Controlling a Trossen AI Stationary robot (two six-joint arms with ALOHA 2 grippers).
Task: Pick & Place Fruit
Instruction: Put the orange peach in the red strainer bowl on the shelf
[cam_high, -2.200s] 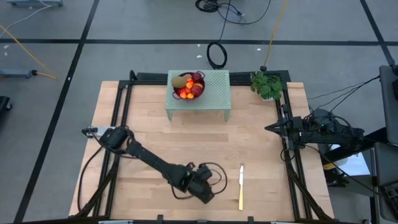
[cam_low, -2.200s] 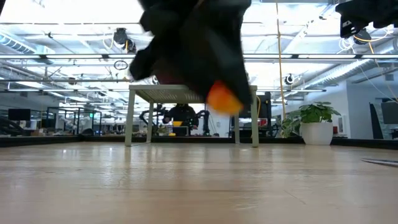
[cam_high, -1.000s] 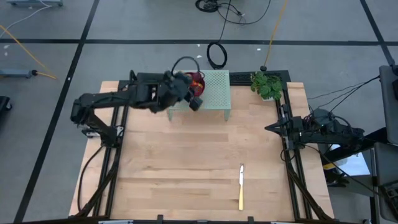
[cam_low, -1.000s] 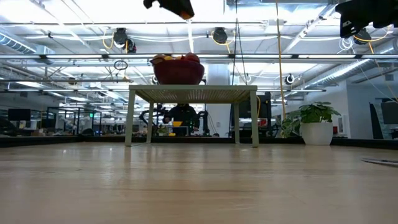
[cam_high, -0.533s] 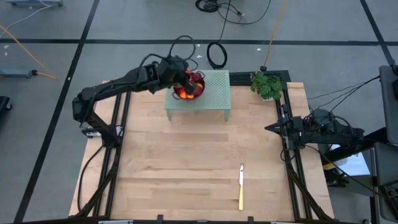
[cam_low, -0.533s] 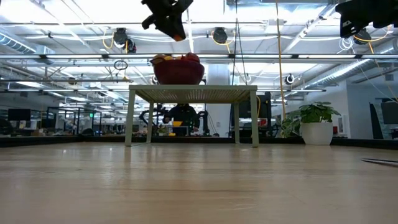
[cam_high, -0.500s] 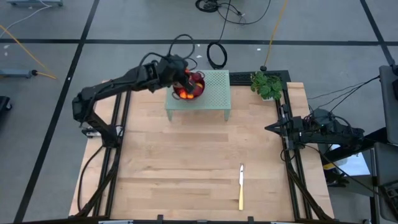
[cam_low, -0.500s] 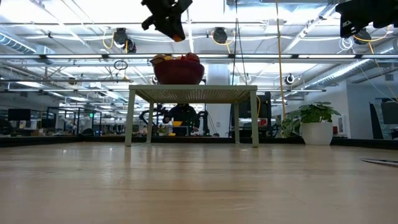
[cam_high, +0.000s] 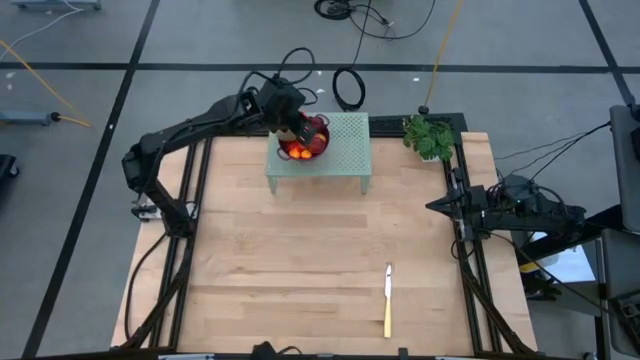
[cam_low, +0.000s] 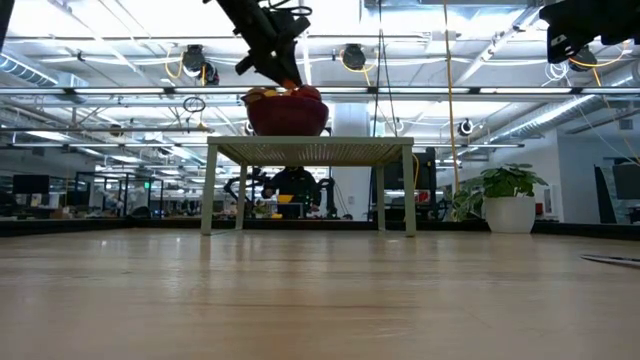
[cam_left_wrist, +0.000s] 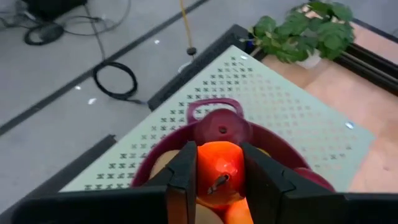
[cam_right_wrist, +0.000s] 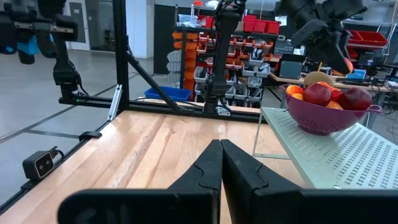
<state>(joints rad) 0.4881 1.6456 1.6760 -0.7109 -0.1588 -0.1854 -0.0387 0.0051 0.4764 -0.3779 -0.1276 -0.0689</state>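
The purple bowl stands on a pale green perforated stand at the table's far edge. It holds dark red round fruit, orange pieces and a brown-green oval. My left gripper hangs just above the bowl's left side, shut on an orange-red fruit. In the low view this gripper sits right over the heaped fruit. My right gripper waits shut at the table's right edge, its fingers pressed together. My left gripper pinches the orange-red fruit between its two fingers, one on each flank. The fingers come from above, slanting down toward the bowl. The fruit is lifted clear of the table, right above the fruit in the bowl; whether it touches them I cannot tell.
A yellow-handled knife lies on the wood near the table's near-right part. A potted plant stands at the far right corner beside the stand. Black frame rails run along the table's left and right sides. The wide wooden middle holds nothing.
My left gripper, carrying the orange-red fruit, has swung from low over the table's near middle toward the far edge and over the bowl. It has risen until it hangs just above the heaped fruit. It has stayed shut on the fruit.
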